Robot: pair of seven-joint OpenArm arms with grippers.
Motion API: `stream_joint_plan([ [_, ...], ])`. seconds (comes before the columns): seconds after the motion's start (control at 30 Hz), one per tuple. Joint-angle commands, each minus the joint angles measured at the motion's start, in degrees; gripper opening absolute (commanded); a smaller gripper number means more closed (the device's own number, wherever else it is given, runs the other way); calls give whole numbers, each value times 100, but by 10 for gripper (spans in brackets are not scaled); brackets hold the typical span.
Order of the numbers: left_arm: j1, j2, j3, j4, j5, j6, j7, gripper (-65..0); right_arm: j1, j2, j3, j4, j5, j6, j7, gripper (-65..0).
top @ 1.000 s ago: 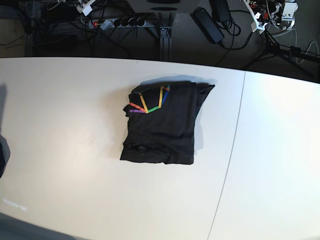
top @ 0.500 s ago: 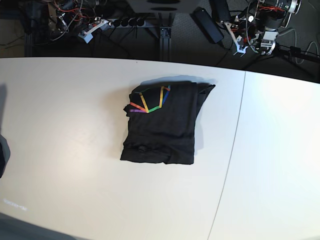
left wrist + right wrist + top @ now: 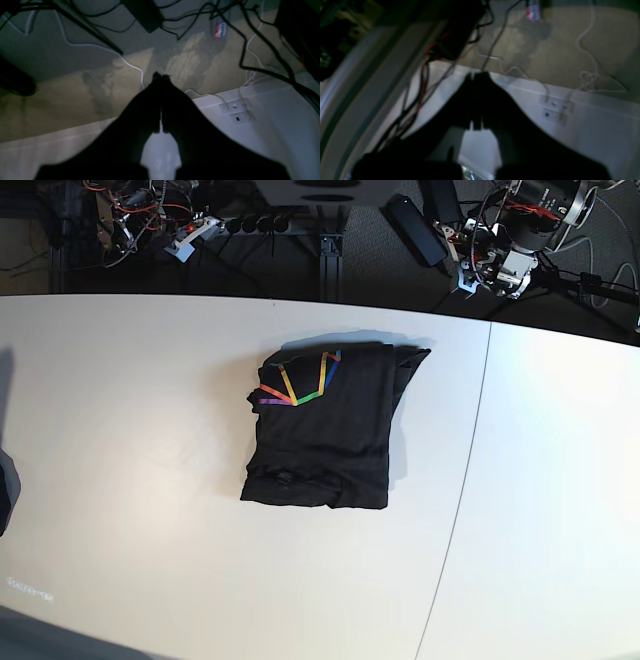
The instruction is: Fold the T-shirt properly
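Note:
The black T-shirt (image 3: pixel 322 430) lies folded into a rough rectangle in the middle of the white table (image 3: pixel 120 440), its rainbow line print (image 3: pixel 298 383) facing up at the far left corner. Neither gripper is near it. My left gripper (image 3: pixel 161 75) is shut and empty, hanging over the floor beyond the table's far edge. My right gripper (image 3: pixel 477 74) is shut and empty too, over the edge of a white surface with sockets. In the base view, the left arm (image 3: pixel 500 262) shows at the top right and the right arm (image 3: pixel 185 235) at the top left.
A seam (image 3: pixel 466 480) runs down the table right of the shirt. Behind the far edge lie a power strip (image 3: pixel 250 225), a black power brick (image 3: pixel 415 225) and tangled cables (image 3: pixel 250 50). A dark object (image 3: pixel 6 490) sits at the table's left edge.
Both arms have come further into the base view behind the table's far edge, the left one moving down and inward. The T-shirt has not moved.

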Motion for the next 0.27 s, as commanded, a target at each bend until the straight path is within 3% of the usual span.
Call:
stream_joint_plan([
  [0.0, -57, -22, 39, 24, -35, 81, -22, -650, 26, 68, 13, 31, 103, -118, 13, -650],
  [0.23, -46, -7, 57, 24, -52, 81, -13, -650, 24, 68, 13, 35, 22, -116, 876, -650],
])
